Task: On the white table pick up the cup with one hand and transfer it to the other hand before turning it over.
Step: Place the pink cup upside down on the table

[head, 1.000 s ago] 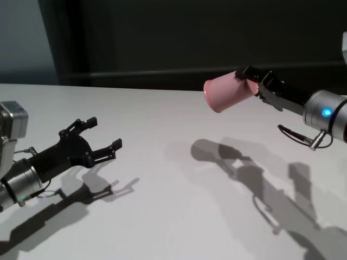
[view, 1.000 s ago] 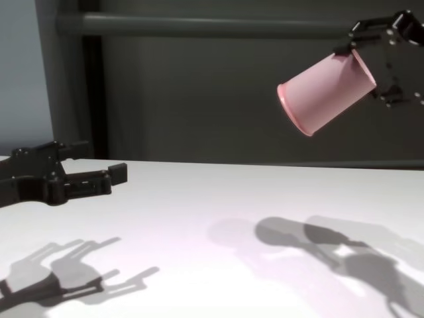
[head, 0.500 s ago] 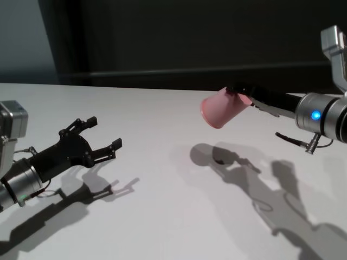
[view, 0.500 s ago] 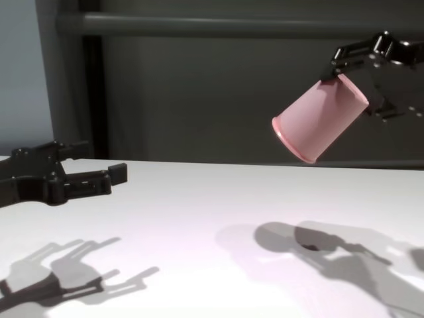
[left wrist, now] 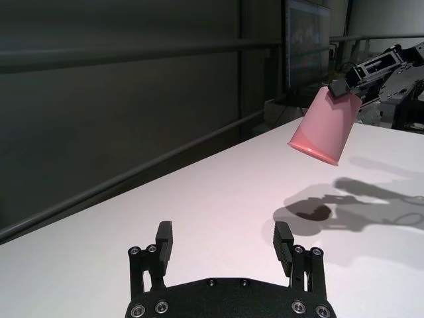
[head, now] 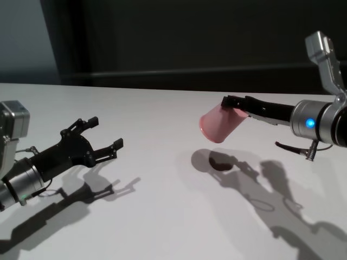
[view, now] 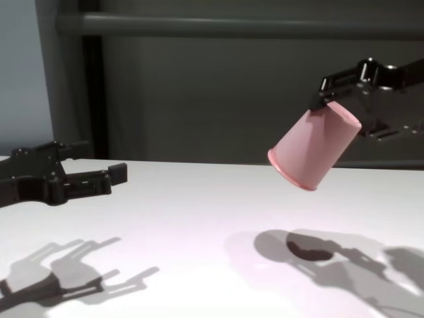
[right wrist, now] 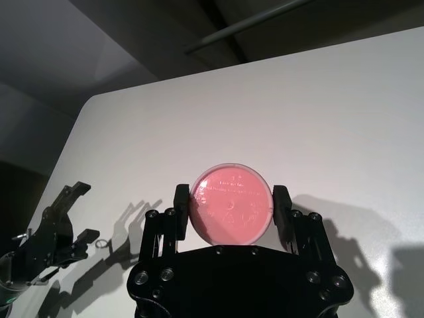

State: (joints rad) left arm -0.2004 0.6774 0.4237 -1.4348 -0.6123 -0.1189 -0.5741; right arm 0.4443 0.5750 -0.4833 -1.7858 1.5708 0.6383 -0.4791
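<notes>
My right gripper (head: 234, 105) holds the pink cup (head: 219, 125) in the air over the right half of the white table (head: 162, 211). The cup is tilted, rim pointing down and toward the left. In the right wrist view, two black fingers (right wrist: 181, 199) clamp either side of the cup's base (right wrist: 230, 215). In the chest view the cup (view: 313, 149) hangs a short way above its shadow. My left gripper (head: 104, 132) is open and empty, low over the table's left side and well apart from the cup. Its spread fingertips (left wrist: 283, 233) point toward the cup (left wrist: 324, 126).
A dark grey wall panel with a horizontal rail (view: 218, 25) runs behind the table's far edge (head: 162, 88). In the left wrist view a monitor (left wrist: 307, 40) and other equipment stand beyond the table. Arm shadows fall on the tabletop below both grippers.
The right gripper has come down and slightly left with the cup, tipping its rim further toward the table. The left arm has not moved.
</notes>
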